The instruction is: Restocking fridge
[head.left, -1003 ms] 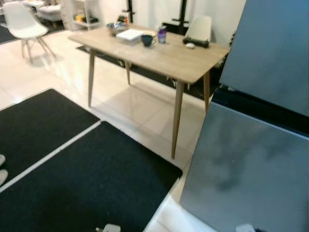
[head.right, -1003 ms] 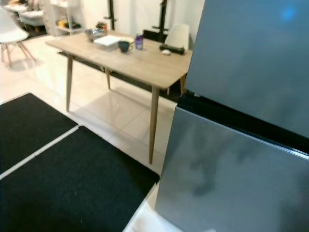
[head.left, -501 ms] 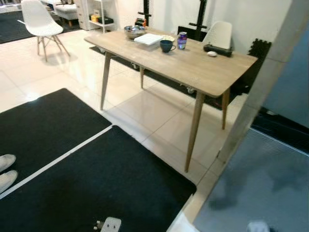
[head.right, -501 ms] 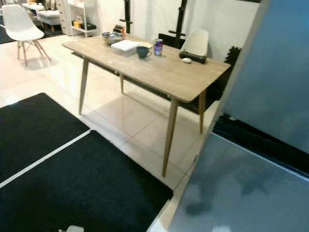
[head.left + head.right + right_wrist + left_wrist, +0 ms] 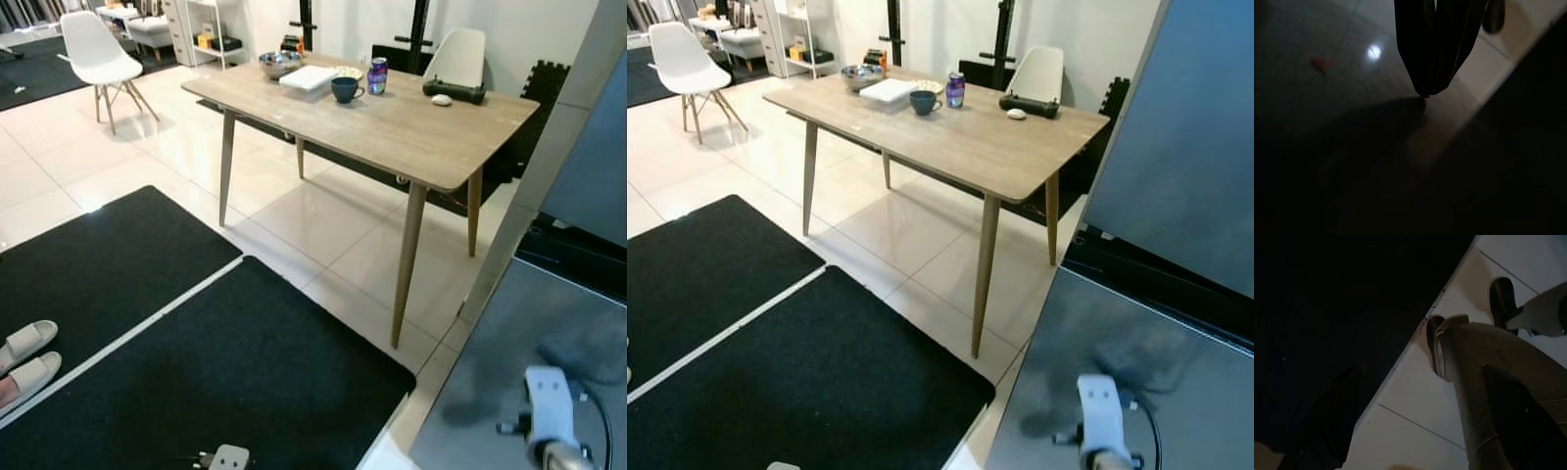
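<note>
A: How much room is there to move?

B: White floor tiles (image 5: 323, 215) run between two black mats (image 5: 235, 382) low on the left and the grey fridge (image 5: 1176, 196) on the right. The near mat's corner ends just short of the fridge's lower door, with a narrow strip of tile between them. A wooden table (image 5: 392, 127) stands ahead, its nearest leg close to the fridge's edge. A white chair (image 5: 98, 59) sits well off at the far left, and a person in slippers (image 5: 24, 357) stands on the left mat.

A: What's on the table?

B: A metal bowl (image 5: 279, 64), a white board (image 5: 309, 76), a dark mug (image 5: 345, 89) and a can (image 5: 377, 74) at the far end.

A: And the fridge against the claws?

B: Both its doors look closed. The right gripper (image 5: 1437, 46) hangs low beside the lower door, fingers pressed together, pointing at the floor. The left gripper (image 5: 1425, 406) hangs over the mat's edge, fingers spread apart, holding nothing.
</note>
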### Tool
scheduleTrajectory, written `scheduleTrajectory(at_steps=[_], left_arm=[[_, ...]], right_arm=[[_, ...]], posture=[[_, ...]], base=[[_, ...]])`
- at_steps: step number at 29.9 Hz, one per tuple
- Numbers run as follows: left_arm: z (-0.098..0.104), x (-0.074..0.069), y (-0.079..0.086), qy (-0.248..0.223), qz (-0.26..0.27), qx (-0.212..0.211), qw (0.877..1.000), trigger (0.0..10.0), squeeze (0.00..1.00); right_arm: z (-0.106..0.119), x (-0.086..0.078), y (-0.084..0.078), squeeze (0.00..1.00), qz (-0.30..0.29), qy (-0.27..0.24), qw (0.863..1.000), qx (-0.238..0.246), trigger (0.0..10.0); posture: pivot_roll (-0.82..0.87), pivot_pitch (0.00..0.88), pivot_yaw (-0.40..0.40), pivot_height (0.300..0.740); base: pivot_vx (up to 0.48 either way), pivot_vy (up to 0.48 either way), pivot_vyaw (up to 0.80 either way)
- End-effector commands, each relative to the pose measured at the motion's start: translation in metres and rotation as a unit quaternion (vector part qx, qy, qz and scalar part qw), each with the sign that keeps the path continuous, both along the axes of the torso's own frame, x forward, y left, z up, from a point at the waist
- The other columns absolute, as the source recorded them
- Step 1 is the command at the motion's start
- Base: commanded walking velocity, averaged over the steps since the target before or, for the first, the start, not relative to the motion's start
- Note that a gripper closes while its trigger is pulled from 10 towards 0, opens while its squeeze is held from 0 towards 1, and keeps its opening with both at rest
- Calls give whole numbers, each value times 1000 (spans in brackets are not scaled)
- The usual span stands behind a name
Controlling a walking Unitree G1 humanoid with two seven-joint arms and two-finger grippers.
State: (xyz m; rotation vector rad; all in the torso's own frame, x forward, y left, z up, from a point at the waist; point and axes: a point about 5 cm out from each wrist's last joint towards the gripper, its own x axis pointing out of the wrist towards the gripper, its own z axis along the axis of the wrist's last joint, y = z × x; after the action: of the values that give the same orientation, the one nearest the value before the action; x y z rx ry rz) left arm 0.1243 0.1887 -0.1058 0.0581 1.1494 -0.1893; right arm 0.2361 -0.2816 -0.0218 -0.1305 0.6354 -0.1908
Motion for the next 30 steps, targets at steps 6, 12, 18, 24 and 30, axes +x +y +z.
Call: scheduleTrajectory(at_steps=[6,12,18,24,30], left_arm=[[-2,-5,-4,10,-4,-4,1000,10000,0],[-2,-4,-6,7,-2,-7,1000,10000,0],[-2,-4,-7,6,-1,-9,1000,10000,0],[-2,-3,-8,5,-2,-10,1000,10000,0],[-1,-1,-11,-1,-12,-6,1000,10000,0]], right_arm=[[40,45,4,0,-2,-110,994,-1,10000],[35,46,15,0,11,-100,995,6,10000],[-1,17,33,0,39,-12,998,45,10000],[-33,-23,43,0,65,86,992,63,10000],[-77,-119,38,0,21,267,961,73,10000]], posture=[[-48,0,-18,740],[-46,0,-22,740],[-51,0,-22,740],[-51,0,-26,740],[-53,0,-24,740]], base=[[0,0,0],[0,0,0],[0,0,0],[0,0,0],[0,0,267]])
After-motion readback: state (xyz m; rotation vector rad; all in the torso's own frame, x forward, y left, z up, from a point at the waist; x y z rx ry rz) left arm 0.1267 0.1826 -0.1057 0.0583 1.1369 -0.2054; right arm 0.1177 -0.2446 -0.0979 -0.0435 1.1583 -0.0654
